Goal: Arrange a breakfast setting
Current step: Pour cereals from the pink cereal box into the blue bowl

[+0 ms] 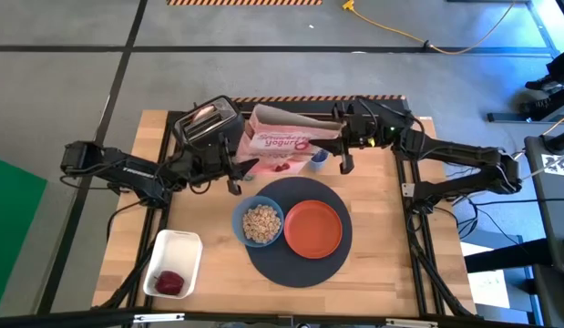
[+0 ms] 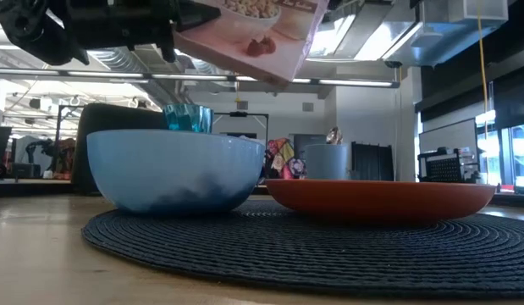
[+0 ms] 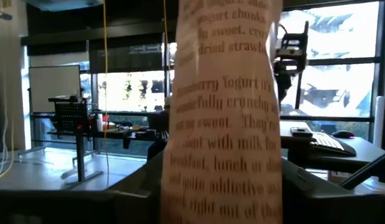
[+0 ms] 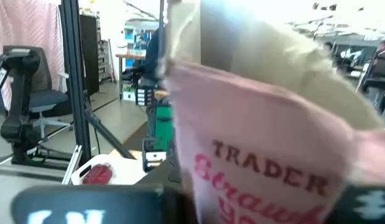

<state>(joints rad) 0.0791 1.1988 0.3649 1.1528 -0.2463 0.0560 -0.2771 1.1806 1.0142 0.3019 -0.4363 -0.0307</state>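
A pink and white cereal box point(image 1: 283, 142) hangs in the air over the table's far half, between my two grippers; it shows at the top of the low view point(image 2: 262, 34). My left gripper point(image 1: 234, 171) is shut on its left end, my right gripper point(image 1: 342, 148) on its right end. On the round dark mat point(image 1: 298, 264) stand the blue bowl point(image 1: 261, 223), holding cereal, and the orange plate point(image 1: 312, 228). The greenish tumbler point(image 2: 188, 119) stands behind the bowl. A grey cup point(image 2: 327, 161) holds something metal point(image 2: 333, 135), maybe the spoon. My left gripper holds the box by its left end, a narrow printed side point(image 3: 223, 155) standing between its two fingers. The fingers come level from the table's left. The box is lifted clear, held upright, tilted a little. My right gripper holds the box by its right end, near the open top with the pale liner point(image 4: 267, 74). It comes level from the table's right. The gripper itself hides the exact place of contact. The box is clear of the table.
The black toaster point(image 1: 207, 123) stands at the far left, close to my left gripper. A white rectangular tray point(image 1: 172, 264) with a red thing lies at the near left. A small blue cup point(image 1: 318, 157) stands under the box's right end. Bare wood shows at the near right.
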